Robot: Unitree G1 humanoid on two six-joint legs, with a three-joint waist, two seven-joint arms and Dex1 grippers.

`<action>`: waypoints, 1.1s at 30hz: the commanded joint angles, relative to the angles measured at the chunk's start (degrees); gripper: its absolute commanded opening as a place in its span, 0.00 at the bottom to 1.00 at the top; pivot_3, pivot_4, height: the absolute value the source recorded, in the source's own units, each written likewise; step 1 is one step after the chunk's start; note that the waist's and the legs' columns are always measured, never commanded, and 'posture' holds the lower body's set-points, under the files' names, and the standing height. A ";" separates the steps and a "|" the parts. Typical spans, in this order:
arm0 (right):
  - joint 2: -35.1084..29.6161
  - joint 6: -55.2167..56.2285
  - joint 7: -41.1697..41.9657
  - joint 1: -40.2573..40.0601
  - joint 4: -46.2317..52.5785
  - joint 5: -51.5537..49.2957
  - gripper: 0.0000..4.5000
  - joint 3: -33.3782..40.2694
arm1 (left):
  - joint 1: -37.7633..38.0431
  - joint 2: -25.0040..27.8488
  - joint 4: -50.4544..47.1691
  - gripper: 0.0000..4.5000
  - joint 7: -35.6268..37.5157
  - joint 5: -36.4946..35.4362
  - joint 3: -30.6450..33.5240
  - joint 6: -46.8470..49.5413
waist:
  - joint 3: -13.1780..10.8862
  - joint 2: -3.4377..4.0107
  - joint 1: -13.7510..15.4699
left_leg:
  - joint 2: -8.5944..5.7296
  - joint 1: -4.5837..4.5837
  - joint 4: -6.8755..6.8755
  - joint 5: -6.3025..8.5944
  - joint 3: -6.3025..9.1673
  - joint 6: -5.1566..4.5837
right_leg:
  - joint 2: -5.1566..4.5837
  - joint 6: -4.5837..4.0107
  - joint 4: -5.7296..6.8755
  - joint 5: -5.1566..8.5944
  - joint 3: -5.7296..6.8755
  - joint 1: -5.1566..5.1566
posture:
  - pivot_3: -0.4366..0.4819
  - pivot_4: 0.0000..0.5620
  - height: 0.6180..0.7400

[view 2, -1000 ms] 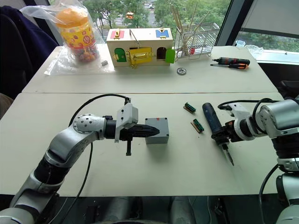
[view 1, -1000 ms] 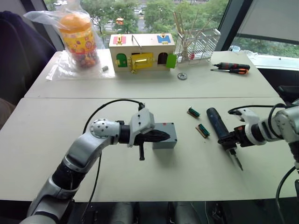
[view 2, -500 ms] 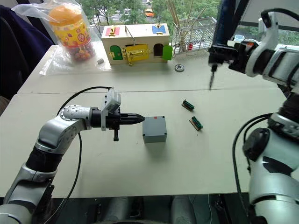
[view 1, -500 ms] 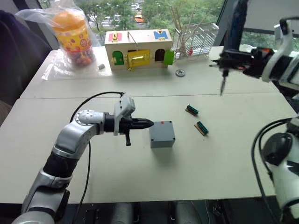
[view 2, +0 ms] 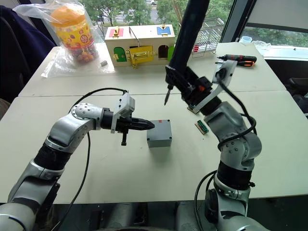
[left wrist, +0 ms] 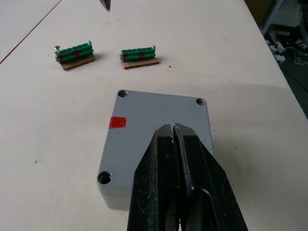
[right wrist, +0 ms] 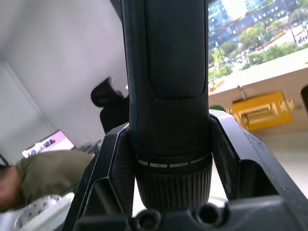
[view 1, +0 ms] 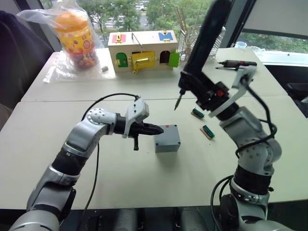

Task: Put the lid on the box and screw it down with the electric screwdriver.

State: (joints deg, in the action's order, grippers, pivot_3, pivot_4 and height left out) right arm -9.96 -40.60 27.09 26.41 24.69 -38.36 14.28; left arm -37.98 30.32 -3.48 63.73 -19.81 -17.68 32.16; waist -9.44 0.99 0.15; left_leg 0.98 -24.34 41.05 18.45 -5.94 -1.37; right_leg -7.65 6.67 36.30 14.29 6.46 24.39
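Lid (left wrist: 159, 127) already seated on box (view 1: 167, 139), mid-table, well in from front edge; corner holes show no screw heads you can confirm. Left gripper (left wrist: 174, 144) clenched, empty, tips over lid's left edge. Right gripper (right wrist: 168, 187) clamps electric screwdriver (view 1: 202, 45), held high, bit aimed down behind box. Left for you: lower bit, drive all corners.

A plain grey box (left wrist: 159, 139) marked with one small red patch; a black electric screwdriver (view 2: 185, 43); two green connector strips (left wrist: 138, 53).
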 commanded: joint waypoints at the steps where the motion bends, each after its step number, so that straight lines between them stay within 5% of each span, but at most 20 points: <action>1: -0.12 6.90 1.62 -1.93 1.84 1.94 0.41 -2.57 | 0.10 -0.23 0.03 0.00 0.08 2.07 -1.13 -2.12 | 0.00 0.00 0.00 | 0.00 0.00 0.00 0.00 0.00 0.00 | 0.00 0.00 0.00 0.00 0.00 0.00 | 0.48 0.27 0.76; 9: -0.59 17.12 1.82 -5.87 -3.36 9.29 0.41 -7.12 | 0.99 -0.18 0.68 0.00 0.86 3.87 -2.03 -3.24 | 0.00 0.00 0.11 | 0.01 0.00 0.02 0.00 0.02 0.00 | 0.00 0.00 0.00 0.00 0.00 0.00 | 0.48 0.27 0.76; 33: -2.76 24.77 4.66 -13.07 -9.41 12.32 0.41 -11.51 | 1.54 -0.96 1.18 0.00 0.69 4.95 -2.24 -3.35 | 0.04 -0.06 0.39 | 0.02 0.13 0.04 0.00 0.03 -0.01 | -0.01 0.00 0.01 0.00 0.00 -0.15 | 0.48 0.27 0.76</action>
State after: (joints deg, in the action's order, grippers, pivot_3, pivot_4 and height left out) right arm -13.27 -16.61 30.77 15.41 16.56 -26.20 3.93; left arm -37.17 29.23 -2.30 64.53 -15.52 -19.49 29.28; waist -9.40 0.93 0.55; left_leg 1.00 -24.13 41.09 18.45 -5.91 -1.38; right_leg -7.66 6.67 36.31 14.29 6.45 24.16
